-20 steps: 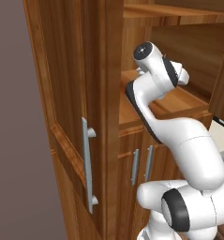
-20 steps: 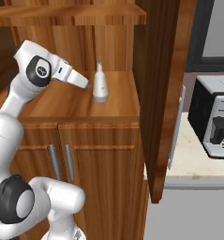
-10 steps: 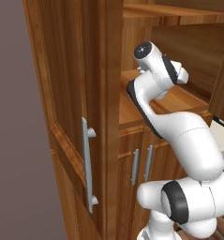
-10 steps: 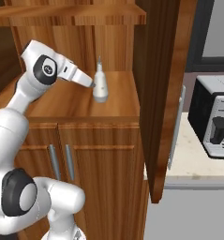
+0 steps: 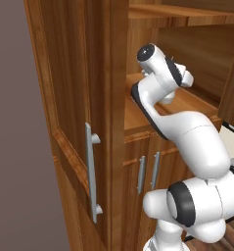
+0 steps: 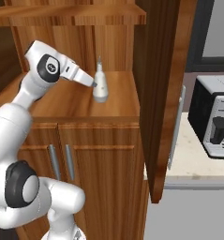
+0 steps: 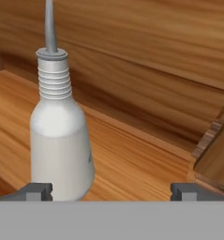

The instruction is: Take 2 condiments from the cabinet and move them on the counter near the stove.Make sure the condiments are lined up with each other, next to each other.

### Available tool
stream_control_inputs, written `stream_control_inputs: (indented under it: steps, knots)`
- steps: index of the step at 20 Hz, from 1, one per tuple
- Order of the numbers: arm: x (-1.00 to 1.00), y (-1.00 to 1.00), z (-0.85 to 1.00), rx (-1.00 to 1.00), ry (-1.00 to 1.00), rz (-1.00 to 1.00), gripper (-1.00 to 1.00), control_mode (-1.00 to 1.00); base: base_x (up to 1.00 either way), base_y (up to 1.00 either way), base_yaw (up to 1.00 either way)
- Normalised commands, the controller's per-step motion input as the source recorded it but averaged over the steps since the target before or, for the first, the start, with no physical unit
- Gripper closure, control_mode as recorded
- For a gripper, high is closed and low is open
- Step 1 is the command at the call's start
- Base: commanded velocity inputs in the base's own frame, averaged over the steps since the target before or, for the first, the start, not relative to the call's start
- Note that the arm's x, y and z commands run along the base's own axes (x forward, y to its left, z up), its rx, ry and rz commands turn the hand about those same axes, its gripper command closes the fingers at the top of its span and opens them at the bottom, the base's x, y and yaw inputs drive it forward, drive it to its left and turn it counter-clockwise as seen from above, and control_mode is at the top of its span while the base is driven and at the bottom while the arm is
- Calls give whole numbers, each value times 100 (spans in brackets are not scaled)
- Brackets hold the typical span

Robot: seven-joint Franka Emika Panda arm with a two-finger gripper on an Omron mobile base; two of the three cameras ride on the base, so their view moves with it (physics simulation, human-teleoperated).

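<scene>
The whitish pear-shaped bottle [image 7: 62, 136] with a thin pointed nozzle stands upright on the open cabinet's [image 6: 113, 28] wooden shelf [image 6: 62, 101]. In the right base view the bottle [image 6: 100, 87] is at the end of my outstretched hand. My gripper [image 7: 112, 191] is open and level with the middle of the bottle's body. The bottle sits just inside the left fingertip [image 7: 36, 191], off to the left of the gap, and the right fingertip [image 7: 188, 191] is well clear of it. From the left base view my wrist [image 5: 179, 78] reaches into the cabinet [image 5: 79, 73] and hides the bottle. The red bottle and the stove are out of view.
The cabinet's right door [image 6: 162, 93] with its silver bar handle [image 6: 178, 129] stands open beside my arm. The left door [image 5: 69, 98] is open too. A steel appliance [image 6: 216, 123] sits on the beige counter [image 6: 188, 161] to the right. Lower doors [image 6: 85, 173] are shut under the shelf.
My hand has pushed a little farther into the cabinet, closing on the whitish bottle. The bottle has not moved.
</scene>
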Motion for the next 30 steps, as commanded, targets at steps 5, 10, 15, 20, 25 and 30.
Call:
stream_control_inputs:
  steps: [5,10,15,20,25,30]
  knots:
    - [13,0,-4,0,0,-1,-100,-100,0,0,0]
    - [17,-3,-5,0,0,0,-100,-100,0,0,0]
    - [16,-1,-9,0,0,0,-100,-100,0,0,0]
    - [14,0,-4,0,0,0,-100,-100,0,0,0]
    - [16,0,-2,0,0,-1,-100,-100,0,0,0]
    - [18,0,-1,0,0,-1,-100,-100,0,0,0]
